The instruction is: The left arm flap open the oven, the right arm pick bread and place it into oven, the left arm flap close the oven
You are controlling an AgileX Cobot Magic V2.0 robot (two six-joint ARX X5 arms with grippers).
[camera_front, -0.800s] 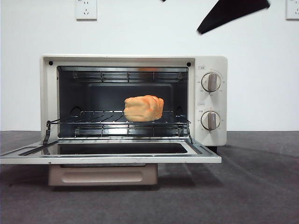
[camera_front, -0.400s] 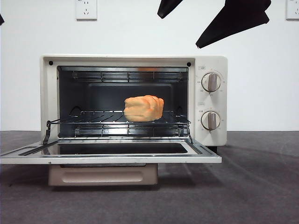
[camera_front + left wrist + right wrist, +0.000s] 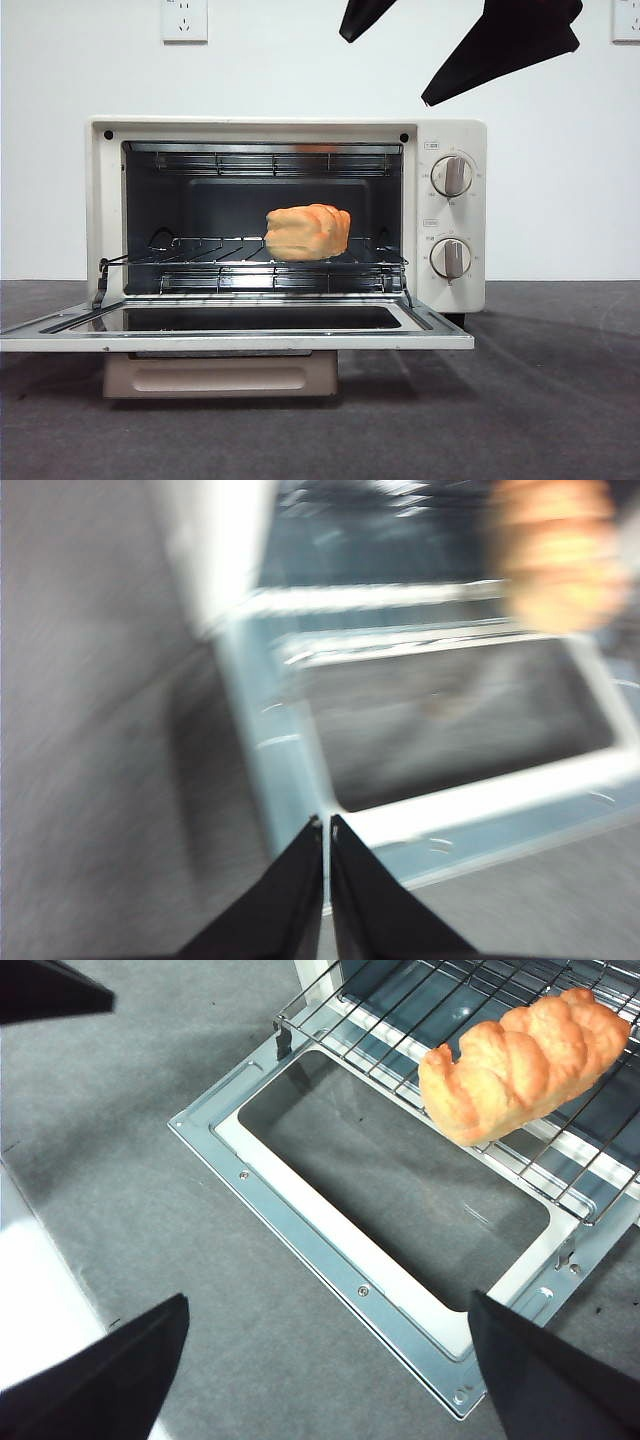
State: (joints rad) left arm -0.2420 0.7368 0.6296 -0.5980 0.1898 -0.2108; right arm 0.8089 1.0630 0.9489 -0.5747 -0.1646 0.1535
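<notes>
Oven (image 3: 287,215): cream-white box, door (image 3: 236,328) flapped fully down, lying flat w/ glass window facing up; two round knobs (image 3: 451,176) on right panel. Bread (image 3: 307,232): lumpy golden-orange loaf, resting on wire rack (image 3: 200,250) inside cavity, right of centre. Right gripper (image 3: 325,1360) above door, jaws wide apart, holding nothing.

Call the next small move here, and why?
Probably bring the left end effector, shut and empty, in under the edge of the open door to flap it up. The bread already sits on the wire rack inside the oven, and the right end effector is open, empty and outside it.
</notes>
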